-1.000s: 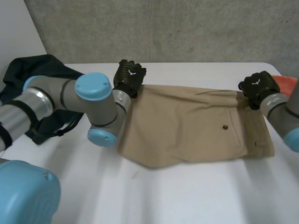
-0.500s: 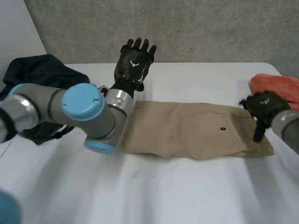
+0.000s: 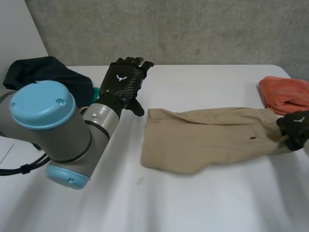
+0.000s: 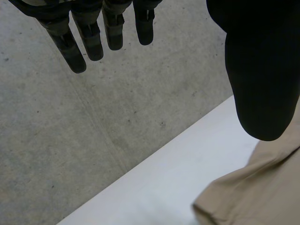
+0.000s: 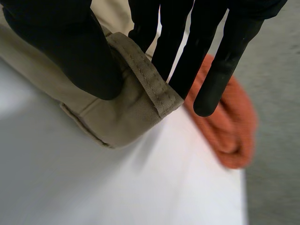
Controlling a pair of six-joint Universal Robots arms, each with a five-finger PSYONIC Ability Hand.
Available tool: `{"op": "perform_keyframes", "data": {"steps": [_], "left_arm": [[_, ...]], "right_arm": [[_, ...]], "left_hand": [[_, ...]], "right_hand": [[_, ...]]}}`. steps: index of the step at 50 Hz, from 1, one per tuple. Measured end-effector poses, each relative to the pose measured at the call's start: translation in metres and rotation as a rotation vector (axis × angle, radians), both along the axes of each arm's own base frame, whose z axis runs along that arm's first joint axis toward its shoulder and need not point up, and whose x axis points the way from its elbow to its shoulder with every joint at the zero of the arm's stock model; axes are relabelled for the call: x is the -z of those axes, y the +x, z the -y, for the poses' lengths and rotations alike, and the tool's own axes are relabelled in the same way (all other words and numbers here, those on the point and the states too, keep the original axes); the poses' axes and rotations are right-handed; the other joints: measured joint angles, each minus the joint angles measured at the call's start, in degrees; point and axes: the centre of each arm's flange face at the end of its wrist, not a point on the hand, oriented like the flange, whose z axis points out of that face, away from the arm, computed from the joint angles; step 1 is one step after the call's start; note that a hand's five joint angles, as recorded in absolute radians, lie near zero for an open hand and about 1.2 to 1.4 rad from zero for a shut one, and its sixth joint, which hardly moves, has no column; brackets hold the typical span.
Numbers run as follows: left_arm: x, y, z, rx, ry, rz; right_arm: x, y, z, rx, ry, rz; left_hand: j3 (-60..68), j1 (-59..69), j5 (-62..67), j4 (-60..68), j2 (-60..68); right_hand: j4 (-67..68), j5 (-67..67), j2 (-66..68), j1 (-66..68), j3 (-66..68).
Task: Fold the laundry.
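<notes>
Markings: a small white emblem (image 3: 120, 77) is borne on the back of the left hand (image 3: 128, 87), and a like white mark on the back of the right hand (image 3: 295, 126). Neither can be read as letters.
Task's thing: a tan garment (image 3: 207, 140) of plain woven cloth is laid folded lengthwise. Soft wrinkles are seen along its far edge, and its near edge bulges.
Fastening: one small dark button (image 3: 252, 138) is set in the cloth close to the right hand.
Waistband: in the right wrist view a stitched band (image 5: 145, 77) is seen turned up at the garment's (image 5: 108, 117) end.
Position: the garment is spread across the white table (image 3: 193, 203), running from just beside the left hand to the right hand at the table's right side.
Right hand: the stitched band is pinched between the thumb (image 5: 70, 42) and straight fingers (image 5: 220, 70).
Left hand: it is held with fingers (image 4: 93, 42) straight and spread, with nothing grasped. The grey concrete wall (image 4: 93, 140) is seen beyond its fingertips.
Orange cloth (image 3: 285, 94): it is bunched on the table just beyond the right hand, and is seen past the fingertips (image 5: 229, 131) in the right wrist view.
Dark garment (image 3: 48, 72): it is heaped at the table's left far corner, behind the left arm (image 3: 53, 125).
</notes>
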Motion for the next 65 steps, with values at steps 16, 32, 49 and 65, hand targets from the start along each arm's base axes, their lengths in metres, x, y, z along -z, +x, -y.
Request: {"op": "perform_keyframes", "data": {"steps": [16,32,49,65], "left_arm": [[-0.036,0.028,-0.014,-0.033,0.031,-0.050],[-0.045,0.025,-0.003,-0.038,0.026,-0.124],[-0.014,-0.053,-0.008,0.116,0.101,-0.069],[0.102,-0.070,-0.030,0.023,0.335,0.254]], "right_arm": [[-0.051,0.142,-0.050,-0.506,-0.364,-0.191],[-0.002,0.222,-0.136,-0.948,-0.256,-0.091],[-0.062,0.121,-0.041,-0.306,0.044,0.519],[0.009,0.122,-0.015,-0.271,0.263,0.415]], "left_hand": [[0.00,0.00,0.00,0.00,0.00],[0.00,0.00,0.00,0.00,0.00],[0.00,0.00,0.00,0.00,0.00],[0.00,0.00,-0.01,0.00,0.00]], "right_hand": [[0.04,1.35,0.00,0.49,1.19],[-56.56,-51.88,-55.01,-50.35,-54.51],[-56.77,-52.38,-55.01,-50.35,-54.61],[-56.77,-52.37,-55.01,-50.35,-54.61]]}}
